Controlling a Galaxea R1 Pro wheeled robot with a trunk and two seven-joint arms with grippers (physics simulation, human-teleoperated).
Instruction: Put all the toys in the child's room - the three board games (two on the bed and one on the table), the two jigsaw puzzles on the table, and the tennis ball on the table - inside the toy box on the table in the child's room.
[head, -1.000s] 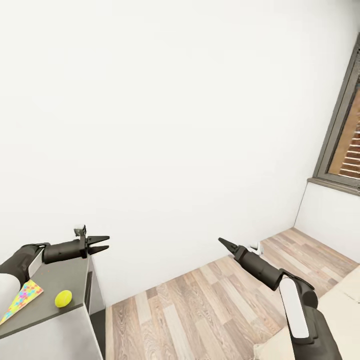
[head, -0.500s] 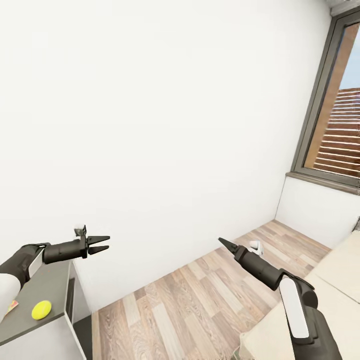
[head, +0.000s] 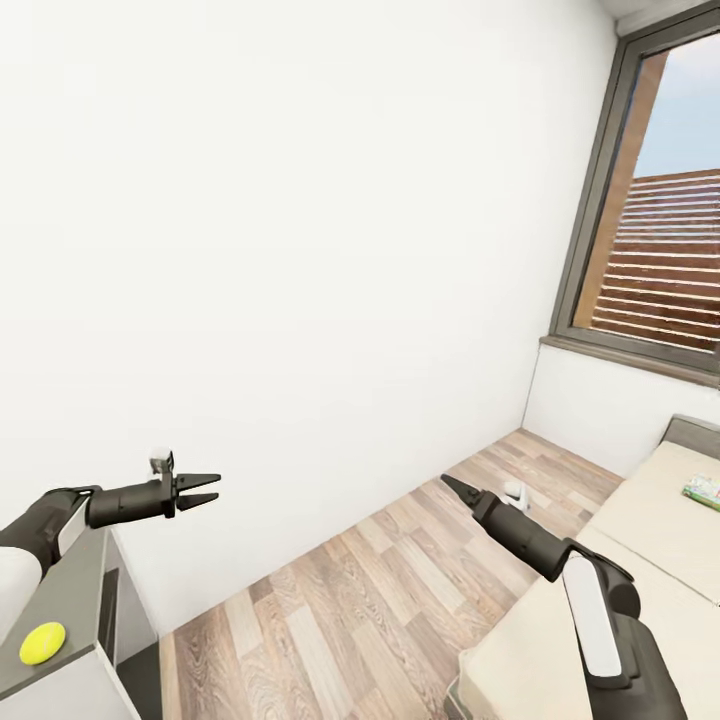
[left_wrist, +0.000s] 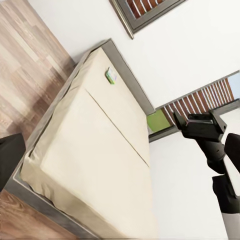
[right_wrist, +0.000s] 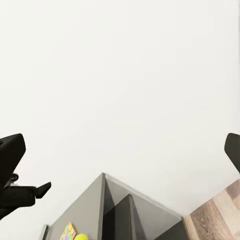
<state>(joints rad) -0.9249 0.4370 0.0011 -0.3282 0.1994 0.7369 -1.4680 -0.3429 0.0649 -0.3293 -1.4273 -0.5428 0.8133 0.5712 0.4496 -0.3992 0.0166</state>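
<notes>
The view has swung right since the earlier pictures: the table has slid toward the left edge and the bed has come in. Nearest, the tennis ball lies on the tabletop near its front edge. The left gripper hangs over the table's far corner, fingers apart; the right gripper is open wide, empty. Farther off, a board game rests on the mattress near the headboard.

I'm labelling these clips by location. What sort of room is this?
Probably a bedroom: a bed with a beige mattress under a tall window, wood-plank floor, and a desk with a tennis ball.
</notes>
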